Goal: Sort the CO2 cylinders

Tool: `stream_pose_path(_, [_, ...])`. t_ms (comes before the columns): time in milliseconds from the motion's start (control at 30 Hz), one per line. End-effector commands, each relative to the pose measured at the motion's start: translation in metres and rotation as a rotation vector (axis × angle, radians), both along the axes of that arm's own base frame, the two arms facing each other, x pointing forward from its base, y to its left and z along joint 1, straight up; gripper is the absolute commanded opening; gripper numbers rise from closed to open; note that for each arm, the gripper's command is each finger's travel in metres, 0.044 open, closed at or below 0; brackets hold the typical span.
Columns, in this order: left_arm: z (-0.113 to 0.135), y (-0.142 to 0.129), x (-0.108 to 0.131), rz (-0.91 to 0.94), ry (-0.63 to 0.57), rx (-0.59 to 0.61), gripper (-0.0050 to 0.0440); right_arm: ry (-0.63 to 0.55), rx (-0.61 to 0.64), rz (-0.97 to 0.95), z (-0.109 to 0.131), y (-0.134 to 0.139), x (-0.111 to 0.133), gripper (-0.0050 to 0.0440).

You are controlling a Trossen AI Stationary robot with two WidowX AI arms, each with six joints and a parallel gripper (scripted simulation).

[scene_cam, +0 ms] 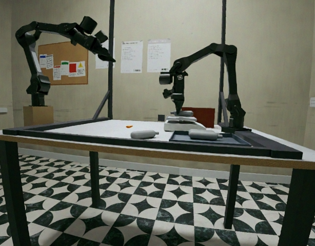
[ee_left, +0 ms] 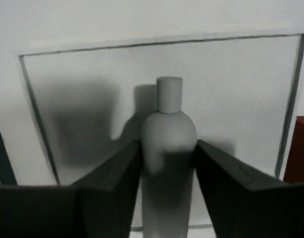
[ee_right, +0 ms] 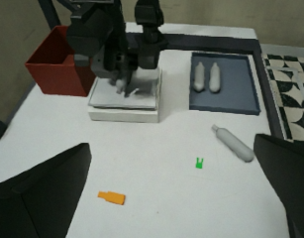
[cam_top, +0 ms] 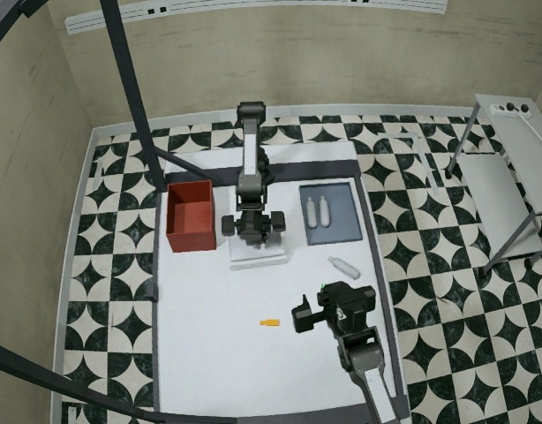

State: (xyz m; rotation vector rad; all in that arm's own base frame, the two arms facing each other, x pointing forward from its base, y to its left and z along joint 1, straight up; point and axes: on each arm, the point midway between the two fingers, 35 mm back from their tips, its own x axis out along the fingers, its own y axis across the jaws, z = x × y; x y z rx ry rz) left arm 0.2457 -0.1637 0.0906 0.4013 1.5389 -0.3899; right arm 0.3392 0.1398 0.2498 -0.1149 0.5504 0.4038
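My left gripper point(scene_cam: 178, 112) point(ee_left: 166, 147) is shut on a grey CO2 cylinder point(scene_cam: 187, 113) point(ee_left: 167, 131), holding it level a little above the white scale point(cam_top: 258, 264) point(scene_cam: 176, 126) point(ee_right: 124, 115). No stamp or display reading is legible. Two cylinders point(cam_top: 312, 216) point(cam_top: 325, 214) point(ee_right: 199, 81) point(ee_right: 215, 81) lie side by side in the blue tray point(cam_top: 346, 196) point(ee_right: 236, 94). Another cylinder point(cam_top: 345, 268) point(scene_cam: 143, 134) point(ee_right: 234, 144) lies on the table in front of the tray. The red scrap bin point(cam_top: 193, 241) point(scene_cam: 205, 117) point(ee_right: 62, 76) shows no cylinder inside. My right gripper point(ee_right: 172, 146) is open and empty, high above the table.
An orange bottle-shaped piece point(cam_top: 271, 322) point(scene_cam: 129, 126) point(ee_right: 113, 197) and a small green piece point(ee_right: 199, 164) lie on the table. The scale stands between bin and tray. A dark frame edges the table, with upright posts.
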Motion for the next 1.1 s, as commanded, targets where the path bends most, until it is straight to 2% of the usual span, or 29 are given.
stream_pose_path(0, [-0.003, -0.001, 0.002, 0.005, -0.009, -0.003, -0.005, -0.021, 0.008, 0.003, 0.009, 0.0, 0.0, 0.044])
stream_pose_path(100, [0.002, -0.006, 0.01, 0.005, -0.028, -0.016, -0.005, -0.021, 0.008, 0.003, 0.009, 0.0, 0.0, 0.044])
stream_pose_path(533, [0.003, -0.004, 0.007, 0.002, -0.026, -0.016, -0.005, -0.021, 0.008, 0.003, 0.009, 0.0, 0.0, 0.044])
stream_pose_path(567, [0.003, -0.004, 0.007, 0.002, -0.026, -0.016, 0.0024, -0.021, 0.008, 0.003, 0.009, 0.0, 0.0, 0.044])
stream_pose_path(800, [0.003, -0.004, 0.007, 0.002, -0.026, -0.016, 0.0192, -0.021, 0.008, 0.003, 0.009, 0.0, 0.0, 0.044])
stream_pose_path(933, [0.003, -0.004, 0.007, 0.002, -0.026, -0.016, 0.0192, -0.021, 0.008, 0.003, 0.009, 0.0, 0.0, 0.044])
stream_pose_path(967, [0.011, -0.005, 0.009, 0.005, -0.045, -0.027, 0.0216, -0.021, 0.008, 0.003, 0.009, 0.0, 0.0, 0.044])
stream_pose_path(1033, [0.011, -0.005, 0.009, 0.005, -0.045, -0.027, 0.0216, -0.021, 0.008, 0.003, 0.009, 0.0, 0.0, 0.044])
stream_pose_path(1067, [0.013, -0.005, 0.009, 0.005, -0.045, -0.027, 0.024, -0.021, 0.008, 0.003, 0.009, 0.0, 0.0, 0.044])
